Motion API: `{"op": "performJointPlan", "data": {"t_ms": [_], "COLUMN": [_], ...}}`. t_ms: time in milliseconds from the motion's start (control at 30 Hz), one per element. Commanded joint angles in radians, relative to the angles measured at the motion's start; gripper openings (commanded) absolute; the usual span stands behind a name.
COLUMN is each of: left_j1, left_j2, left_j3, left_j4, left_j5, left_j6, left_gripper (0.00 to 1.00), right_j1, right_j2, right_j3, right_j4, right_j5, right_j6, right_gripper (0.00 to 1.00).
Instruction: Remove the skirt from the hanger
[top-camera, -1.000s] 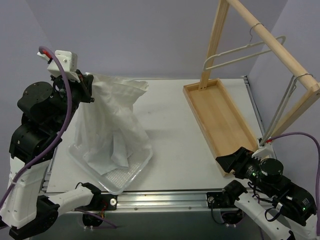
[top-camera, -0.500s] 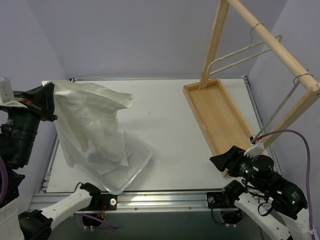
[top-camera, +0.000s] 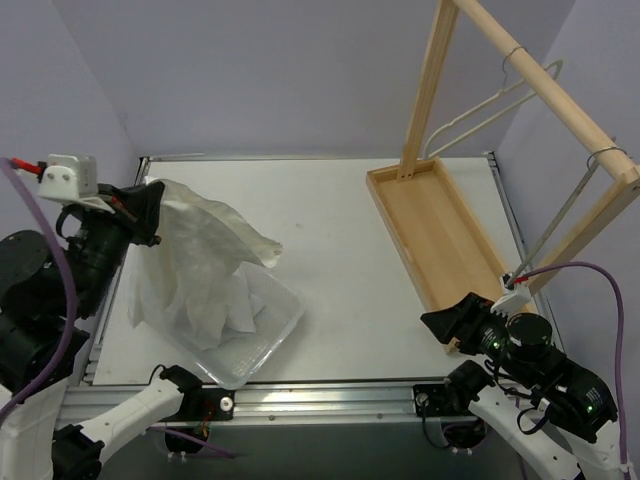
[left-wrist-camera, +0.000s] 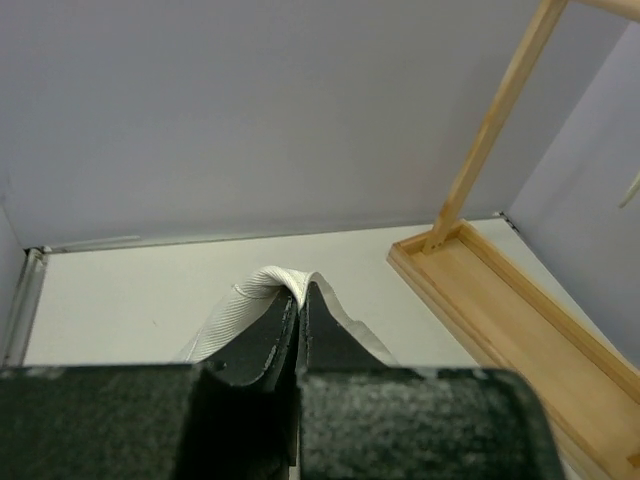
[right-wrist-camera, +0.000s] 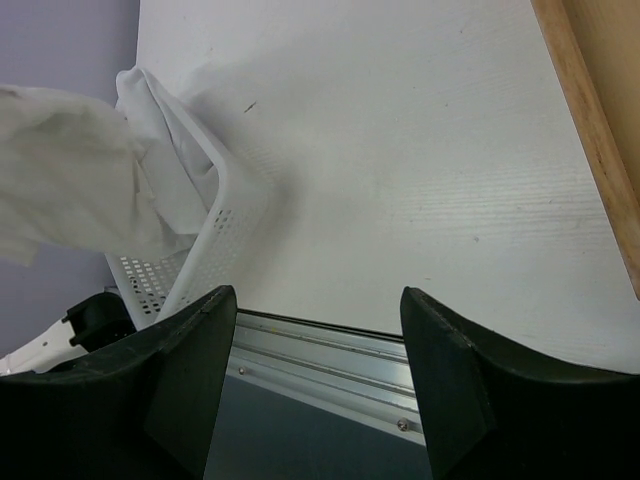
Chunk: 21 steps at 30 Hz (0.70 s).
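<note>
Swinging back inward, the skirt (top-camera: 200, 270) now hangs over the basket (top-camera: 290, 320) at 8 o'clock, clamped in the left jaws, already off the hanger (top-camera: 495, 97) at 1 o'clock; right jaws gape, empty.

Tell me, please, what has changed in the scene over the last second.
The left gripper, shut on the skirt, swung left, then returned level, holding it over the basket. The right gripper stayed open, nearly still; the white hanger stayed on the rail.
</note>
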Motion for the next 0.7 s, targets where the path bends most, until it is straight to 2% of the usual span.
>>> {"op": "performJointPlan", "data": {"t_ms": [0, 300, 433, 533, 667], "left_j1": [0.003, 0.006, 0.006, 0.006, 0.006], "left_j2": [-0.015, -0.061, -0.125, -0.168, -0.217], "left_j3": [-0.127, -0.366, -0.414, -0.403, -0.414], "left_j4": [0.100, 0.096, -0.010, -0.115, -0.216], "left_j5": [0.088, 0.159, 0.089, -0.032, -0.056], "left_j6": [-0.103, -0.238, -0.264, -0.252, -0.299], "left_gripper": [0.02, 0.02, 0.02, 0.02, 0.02], "right_j1": [-0.001, 0.001, -0.001, -0.002, 0.002], "right_j2": [-0.018, -0.046, -0.050, -0.078, -0.076], "right_j3": [-0.004, 0.006, -0.006, -0.003, 0.011], "right_j4": [-0.010, -0.036, -0.030, -0.042, -0.057], "right_j5": [-0.004, 0.002, -0.018, -0.036, -0.019], "right_j6": [-0.003, -0.007, -0.009, -0.006, -0.018], "right_gripper": [0.63, 0.63, 0.63, 0.63, 0.63]}}
